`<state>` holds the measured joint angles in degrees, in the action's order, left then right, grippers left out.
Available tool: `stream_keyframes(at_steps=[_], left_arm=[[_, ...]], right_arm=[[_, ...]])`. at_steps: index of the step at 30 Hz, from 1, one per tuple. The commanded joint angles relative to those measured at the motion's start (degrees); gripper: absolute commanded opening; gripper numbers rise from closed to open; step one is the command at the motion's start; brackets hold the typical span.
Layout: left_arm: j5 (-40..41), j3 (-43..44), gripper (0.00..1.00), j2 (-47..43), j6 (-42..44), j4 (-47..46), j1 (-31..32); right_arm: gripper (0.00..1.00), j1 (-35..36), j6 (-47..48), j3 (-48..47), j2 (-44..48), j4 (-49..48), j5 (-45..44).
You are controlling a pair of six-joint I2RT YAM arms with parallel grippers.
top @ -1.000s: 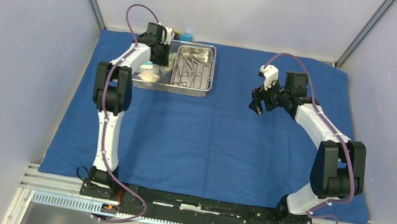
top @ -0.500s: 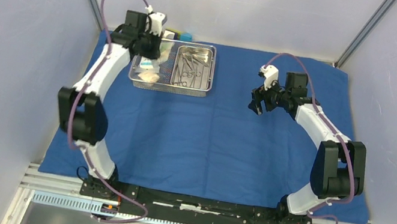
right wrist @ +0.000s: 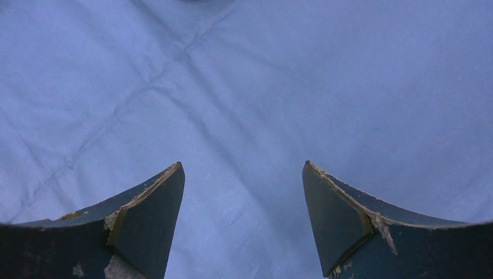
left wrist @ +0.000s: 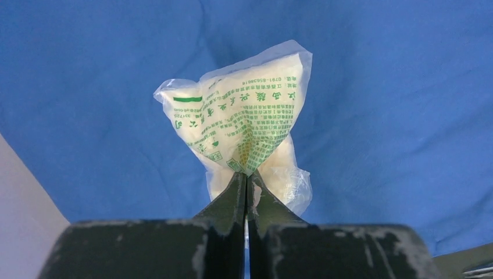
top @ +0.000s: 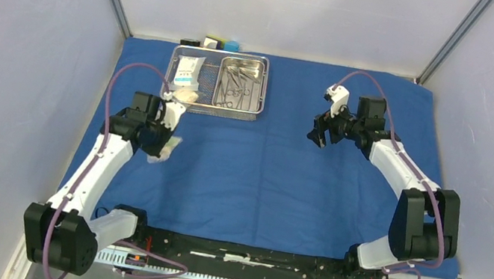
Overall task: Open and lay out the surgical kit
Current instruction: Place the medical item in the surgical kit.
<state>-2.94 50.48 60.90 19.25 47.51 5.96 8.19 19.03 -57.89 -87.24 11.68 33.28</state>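
At nine o'clock over the blue cloth wrap point(top: 260, 180), pinching a green-printed packet point(left wrist: 244, 125) tight in the left gripper point(left wrist: 246, 175); at two o'clock, holding the right gripper point(right wrist: 242, 166) with fingers wide apart above the cloth.

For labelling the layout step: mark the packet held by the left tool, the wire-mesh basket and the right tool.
packet point(left wrist: 250, 125): left wrist view, middle of its printed face.
wire-mesh basket point(top: 233, 112): top external view, its near rim.
right tool point(right wrist: 242, 163): right wrist view, midway between its open fingertips.
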Motion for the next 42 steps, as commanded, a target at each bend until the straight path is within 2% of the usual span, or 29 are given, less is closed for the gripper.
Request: stream_keyframes(at_steps=[1,9,16,23,29,42], left_arm=[[2.76,-2.45,0.03,1.23,4.13,0.35,-0.55],[3.59,-2.30,0.02,12.41,-0.07,-4.07,-2.85],[3.59,-3.51,0.03,15.69,1.82,-4.83,-4.37],[3.44,-4.75,0.03,11.89,2.69,-3.04,-5.87],[3.82,-5.66,0.03,8.97,4.84,-4.30,-11.22],[3.63,-7.80,0.05,15.03,9.83,-10.31,-14.13]], right_arm=[[0.81,-0.01,-1.36,1.77,3.06,-4.30,1.38],[0.81,-0.04,-0.84,3.04,4.26,-4.66,1.49],[0.81,-0.08,-0.50,3.08,3.40,-4.62,1.18],[0.81,-0.04,-0.22,3.15,2.38,-4.45,1.09],[0.81,-0.02,-0.09,2.86,1.50,-4.39,1.35],[0.81,-0.02,0.40,2.96,0.85,-3.88,1.33]])
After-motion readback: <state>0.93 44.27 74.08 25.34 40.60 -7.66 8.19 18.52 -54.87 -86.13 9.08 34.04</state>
